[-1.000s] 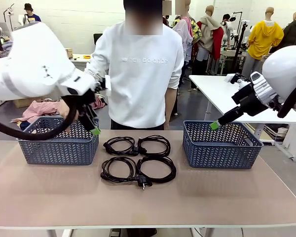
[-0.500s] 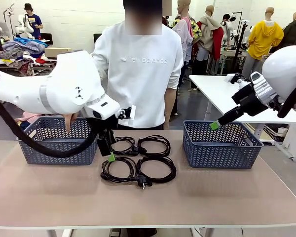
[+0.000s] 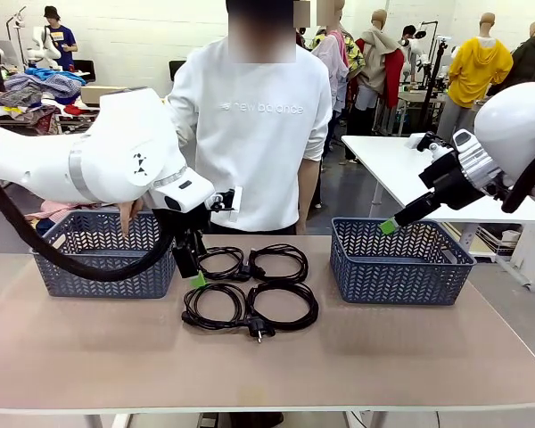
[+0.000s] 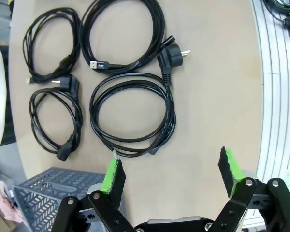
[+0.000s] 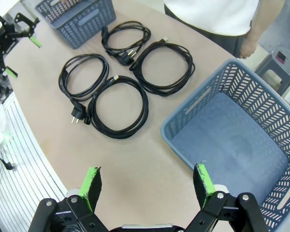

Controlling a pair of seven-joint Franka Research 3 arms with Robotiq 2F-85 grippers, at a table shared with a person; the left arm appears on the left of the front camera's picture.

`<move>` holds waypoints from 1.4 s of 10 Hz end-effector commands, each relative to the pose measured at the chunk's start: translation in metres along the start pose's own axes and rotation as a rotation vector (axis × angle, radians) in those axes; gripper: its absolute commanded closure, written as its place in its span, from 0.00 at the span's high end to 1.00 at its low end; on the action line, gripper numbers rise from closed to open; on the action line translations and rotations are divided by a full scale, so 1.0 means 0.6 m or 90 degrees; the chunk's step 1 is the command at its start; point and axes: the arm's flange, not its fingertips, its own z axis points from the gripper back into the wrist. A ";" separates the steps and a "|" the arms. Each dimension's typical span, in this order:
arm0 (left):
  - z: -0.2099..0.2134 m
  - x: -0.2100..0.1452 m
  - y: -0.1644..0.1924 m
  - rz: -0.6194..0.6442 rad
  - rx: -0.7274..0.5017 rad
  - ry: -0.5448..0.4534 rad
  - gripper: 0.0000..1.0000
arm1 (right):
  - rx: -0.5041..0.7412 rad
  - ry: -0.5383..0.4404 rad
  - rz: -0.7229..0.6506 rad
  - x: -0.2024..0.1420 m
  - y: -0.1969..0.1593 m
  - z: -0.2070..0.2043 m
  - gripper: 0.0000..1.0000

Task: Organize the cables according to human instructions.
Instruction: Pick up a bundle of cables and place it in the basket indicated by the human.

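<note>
The table (image 3: 383, 357) carries four coiled cables (image 3: 250, 319) in a two-by-two group at its middle, between two blue baskets and outside both. The left gripper (image 3: 196, 278), jaws open and unloaded, hangs over the group's left edge, just beside the left basket (image 3: 107, 267). The right gripper (image 3: 388, 226), jaws open, hangs over the table beside the right basket (image 3: 397, 272), whose floor shows bare. A person's hand (image 3: 125, 216) is at the left basket's far rim.

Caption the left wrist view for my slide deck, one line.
Open left tool above the tan table, looking down on four coiled black cables, with a blue basket at the lower corner.
</note>
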 end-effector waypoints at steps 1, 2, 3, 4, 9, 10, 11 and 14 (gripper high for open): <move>-0.002 0.001 0.000 -0.001 -0.001 0.000 1.00 | 0.010 -0.011 0.002 0.001 -0.003 -0.002 1.00; -0.006 -0.014 0.001 0.004 -0.007 -0.001 1.00 | 0.010 -0.011 0.002 0.001 -0.003 -0.002 1.00; -0.023 -0.011 0.001 -0.013 -0.019 0.011 1.00 | 0.010 -0.011 0.002 0.001 -0.003 -0.002 1.00; -0.043 -0.006 0.005 -0.016 -0.028 0.021 1.00 | 0.010 -0.011 0.002 0.001 -0.003 -0.002 1.00; -0.135 0.025 -0.004 0.002 -0.081 0.071 1.00 | 0.010 -0.011 0.002 0.001 -0.003 -0.002 1.00; -0.154 0.030 -0.003 0.002 -0.088 0.079 1.00 | 0.010 -0.011 0.002 0.001 -0.003 -0.002 1.00; -0.168 0.033 0.000 0.004 -0.092 0.087 1.00 | 0.010 -0.011 0.002 0.001 -0.003 -0.002 1.00; -0.204 0.034 0.009 0.005 -0.096 0.103 1.00 | 0.010 -0.011 0.002 0.001 -0.003 -0.002 1.00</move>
